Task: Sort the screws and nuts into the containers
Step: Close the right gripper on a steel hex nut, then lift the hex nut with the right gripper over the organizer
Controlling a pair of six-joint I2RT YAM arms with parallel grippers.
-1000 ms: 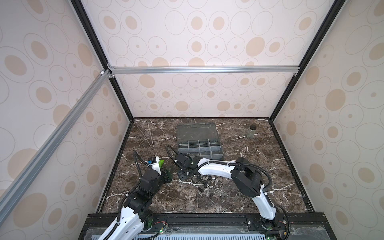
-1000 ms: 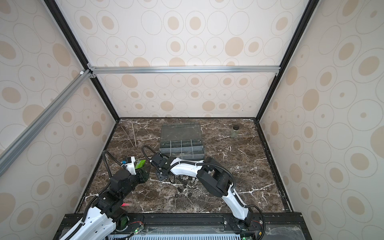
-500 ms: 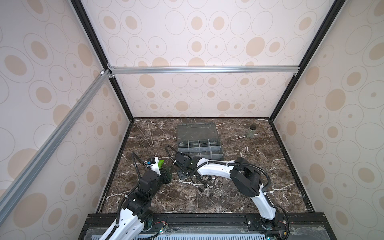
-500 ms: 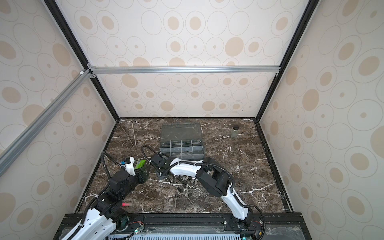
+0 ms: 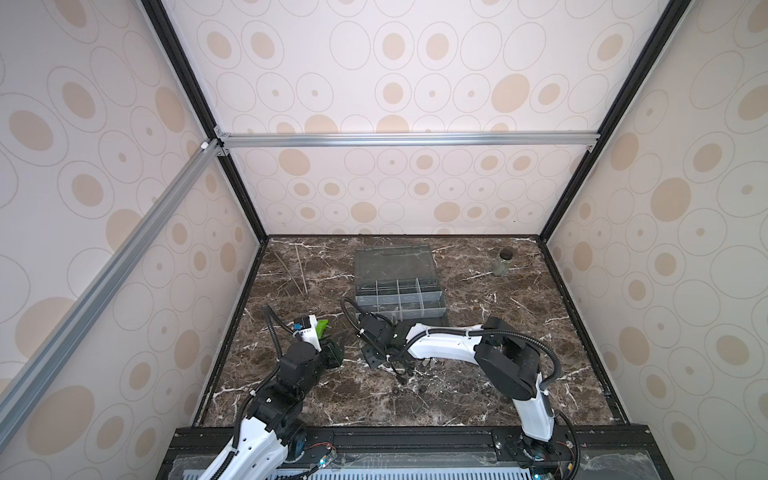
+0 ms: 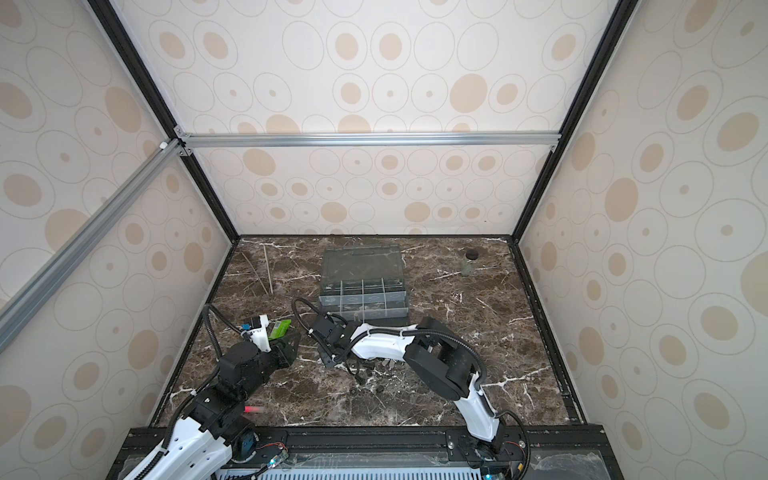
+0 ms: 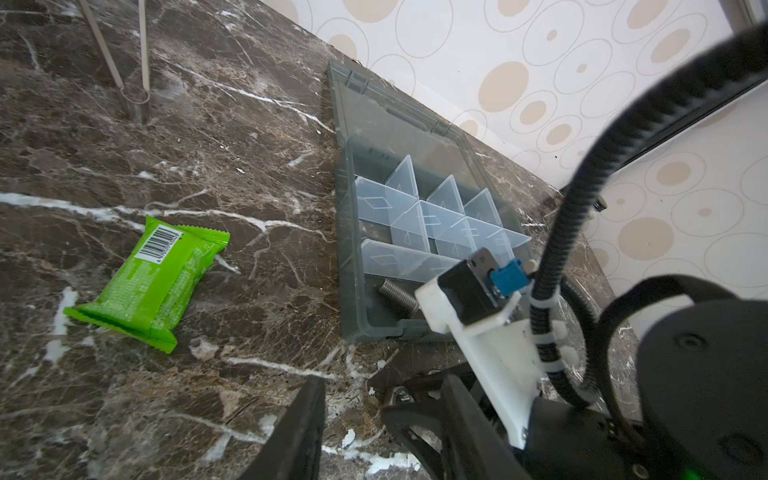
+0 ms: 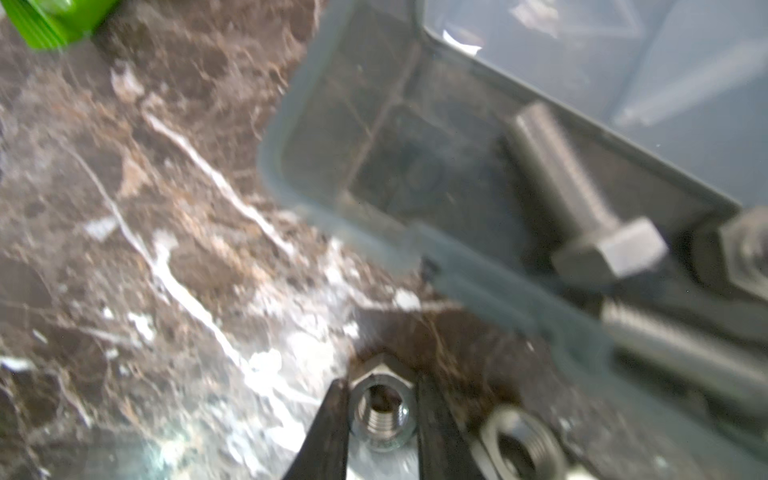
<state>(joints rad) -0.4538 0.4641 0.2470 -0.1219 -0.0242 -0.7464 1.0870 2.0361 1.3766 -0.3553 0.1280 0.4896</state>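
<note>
The right gripper [image 8: 380, 386] pinches a silver nut [image 8: 382, 409]. One black finger presses against each side of it, and its threaded hole faces the wrist camera. A second nut [image 8: 519, 449] lies just beside the held one on the brown marble tabletop [image 8: 124, 249]. Both nuts are just outside the near wall of the grey organizer box [image 8: 332, 199], close to its near left corner. Behind that wall, in the nearest compartment, lie screws [image 8: 582, 208]; the clearest one has a hex head. In both top views the organizer box stands with its lid open, toward the middle of the tabletop's far edge. The left gripper [image 7: 378, 428] hangs to the left of the right one, spread and empty, with a green packet [image 7: 153, 278] lying beyond it. A glass jar [image 5: 502, 264] stands by the far right corner and wooden sticks [image 5: 301, 270] lie by the far left.
</note>
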